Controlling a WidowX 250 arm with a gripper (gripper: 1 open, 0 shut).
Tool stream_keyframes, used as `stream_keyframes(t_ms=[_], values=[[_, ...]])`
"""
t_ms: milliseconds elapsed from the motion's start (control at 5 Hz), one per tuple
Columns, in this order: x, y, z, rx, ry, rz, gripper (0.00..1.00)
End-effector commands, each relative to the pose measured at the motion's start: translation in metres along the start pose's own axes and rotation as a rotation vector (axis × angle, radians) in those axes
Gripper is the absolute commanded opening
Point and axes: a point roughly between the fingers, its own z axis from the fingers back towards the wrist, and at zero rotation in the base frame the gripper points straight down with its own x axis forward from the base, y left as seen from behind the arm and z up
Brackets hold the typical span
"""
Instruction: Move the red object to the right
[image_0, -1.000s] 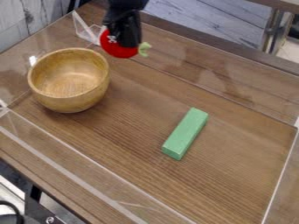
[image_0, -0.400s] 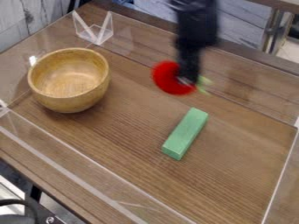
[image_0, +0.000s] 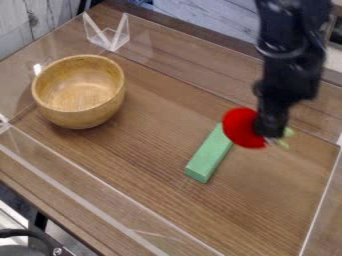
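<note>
**Red Fruit Held Above Green Block, Right Side of Table**

Spread across the whole view: a wooden table with brown grain, fenced by a low clear plastic wall along its edges.

Reaching down from 12 to 1 o'clock: a black robot arm, blurred, ending near 3 o'clock.

Sitting at 9 to 10 o'clock on the table: a round wooden bowl, upright, hollow showing, well apart from everything else.

Lying just right of centre, toward 4 o'clock: a flat green rectangular block, long axis running from lower left to upper right.

Folded at 11 o'clock near the far edge: a small clear plastic piece, standing like a tent.

Pointing nearly straight down at 3 o'clock: the gripper, dark and smeared by motion, fingers drawn together and clamped on the red object.

Placed at 3 o'clock, right of centre: that small round bright-red fruit, just beside the upper right end of the green block and overlapping it in the picture. Touching the block or hanging clear of it: cannot tell, given the blur. Barely visible at the fruit's right edge: a pale green fleck, too blurred to make out. Far from the bowl, on the opposite side of the table.
</note>
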Motion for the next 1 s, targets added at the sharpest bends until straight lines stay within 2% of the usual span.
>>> stream_keyframes(t_ms=[0,200,400,600,800], values=[[0.009,0.000,-0.005,-0.001,-0.030,0.005,0.00],[-0.008,0.005,-0.017,-0.029,-0.032,0.009,0.00],[-0.027,0.014,-0.023,-0.037,-0.031,0.034,0.00],[-0.036,0.012,-0.023,-0.026,-0.017,0.096,0.00],[-0.042,0.011,-0.015,-0.011,0.001,0.146,0.00]])
